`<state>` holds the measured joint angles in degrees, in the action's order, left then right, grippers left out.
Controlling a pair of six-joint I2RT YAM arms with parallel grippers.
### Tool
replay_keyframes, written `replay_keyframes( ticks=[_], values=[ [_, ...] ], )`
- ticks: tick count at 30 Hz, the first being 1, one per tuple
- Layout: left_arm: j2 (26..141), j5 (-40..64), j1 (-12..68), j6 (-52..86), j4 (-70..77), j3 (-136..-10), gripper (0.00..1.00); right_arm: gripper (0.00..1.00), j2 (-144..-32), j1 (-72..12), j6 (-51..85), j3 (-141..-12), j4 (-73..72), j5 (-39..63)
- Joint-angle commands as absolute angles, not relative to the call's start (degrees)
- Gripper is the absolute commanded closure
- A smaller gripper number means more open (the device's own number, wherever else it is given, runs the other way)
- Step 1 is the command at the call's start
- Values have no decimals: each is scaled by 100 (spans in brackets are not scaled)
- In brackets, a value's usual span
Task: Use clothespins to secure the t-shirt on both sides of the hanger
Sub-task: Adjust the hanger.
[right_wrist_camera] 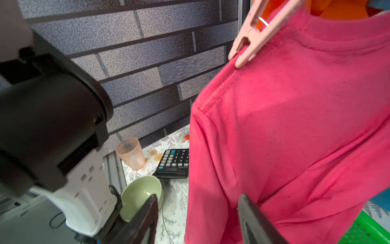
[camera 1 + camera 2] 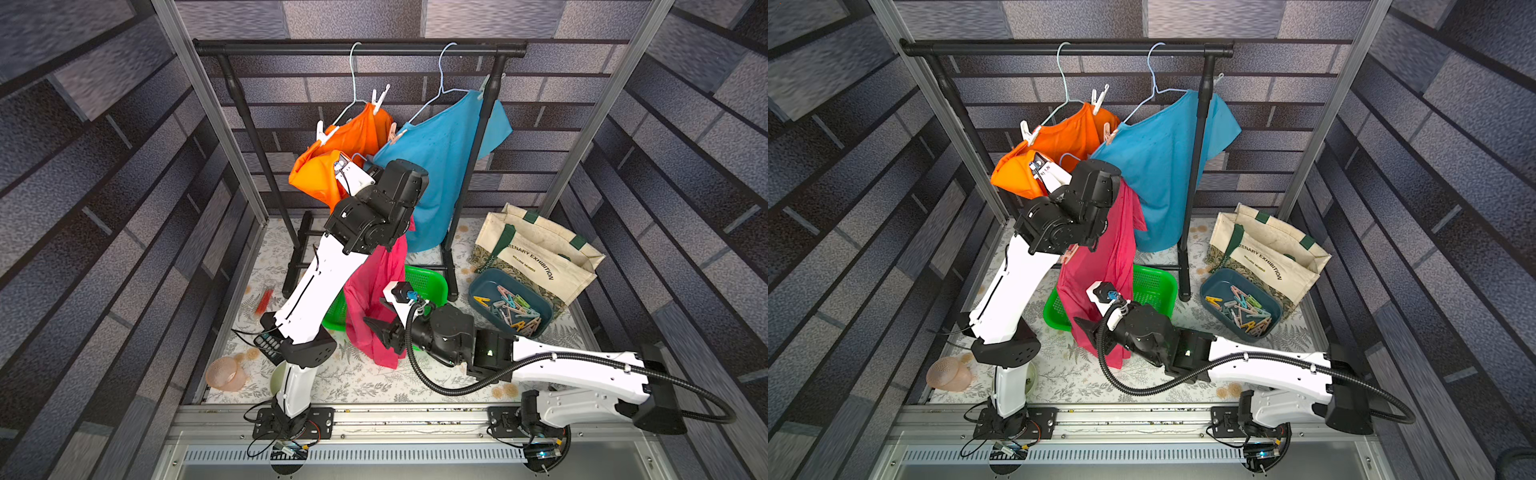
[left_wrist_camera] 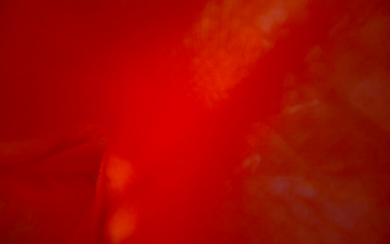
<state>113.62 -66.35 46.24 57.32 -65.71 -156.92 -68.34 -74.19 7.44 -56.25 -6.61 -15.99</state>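
- The pink t-shirt (image 1: 295,126) is hanging in the air in front of the rack (image 2: 357,49), between the two arms. Its lower part is reaching down over and in front of the green basket (image 2: 428,282).
- One peach clothespin (image 1: 251,40) is sitting on a shoulder of the shirt, near the collar, and its long axis is running slanted along the shoulder line. The other shoulder is hidden behind the left arm (image 2: 316,270), so I cannot tell if it is clipped.
- The right gripper (image 1: 198,197) is standing released, with its jaws apart and nothing between them. It is pointing at the low part of the shirt, very near the cloth; whether it is touching, I cannot tell.
- The loose clothespins (image 2: 515,311) are lying in a blue tray (image 2: 482,280) on the table (image 2: 374,386), on the robot's right, well apart from the shirt.
- The tray is lying behind the right gripper, beside the forearm, so the right arm is clearly the nearer one. I am judging that the coming move is asking this arm to turn away from the shirt and back toward the tray.
- The right arm is stretching low and almost level over the table.
- The left arm is rising steeply to the top of the shirt. The left gripper is covered by cloth and is clenched, probably on the hanger (image 2: 1070,155), of which only the hook is showing; what it is grasping I cannot see.
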Motion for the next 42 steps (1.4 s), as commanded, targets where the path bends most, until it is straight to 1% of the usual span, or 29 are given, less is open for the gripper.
replay_keyframes(
  ticks=[1,4,7,9,10,15,17,19,21,25,28,32,34,37,42],
  values=[
    [10855,-6014,4524,4771,-6882,-15785,100,42,-6235,-6950,475,-5803,470,-856],
    [10648,-5389,4478,3947,-7096,-15717,100,43,-5912,-6316,72,-6308,1333,-112],
    [10314,-4309,4477,3124,-7083,-15295,100,49,-5937,-5835,-453,-6893,2062,338],
    [9919,-3540,4506,2653,-6723,-14632,100,51,-6043,-5598,-710,-7235,2366,604],
    [9652,-3322,4531,2531,-6475,-14197,100,52,-6115,-5454,-826,-7436,2496,763],
    [8175,-2876,4523,2012,-4940,-11938,100,53,-6567,-4739,-1153,-8311,3024,1729],
    [7619,-2536,4448,1799,-4306,-11177,100,53,-6838,-4567,-1315,-8709,3298,1998],
    [7187,-1943,4304,1701,-3951,-10685,100,54,-7123,-4469,-1470,-9105,3485,2268],
    [7004,-1506,4201,1656,-3909,-10494,100,56,-7384,-4439,-1523,-9452,3538,2560],
    [6987,-827,4140,1543,-3937,-10423,100,61,-8051,-4438,-1558,-10345,3840,3481],
    [7077,-277,4132,1462,-3978,-10497,100,63,-8481,-4438,-1510,-10827,4000,3787],
    [7179,119,4147,1398,-4108,-10621,100,64,-8764,-4439,-1529,-11107,3974,3778],
    [7200,213,4142,1397,-4133,-10635,100,61,-8815,-4438,-1550,-11136,3898,3745],
    [7207,439,4131,1397,-4106,-10600,100,61,-8905,-4439,-1557,-11162,3836,3690],
    [7209,733,4140,1448,-4011,-10578,100,66,-9082,-4438,-1408,-11260,3743,3696]
  ],
)
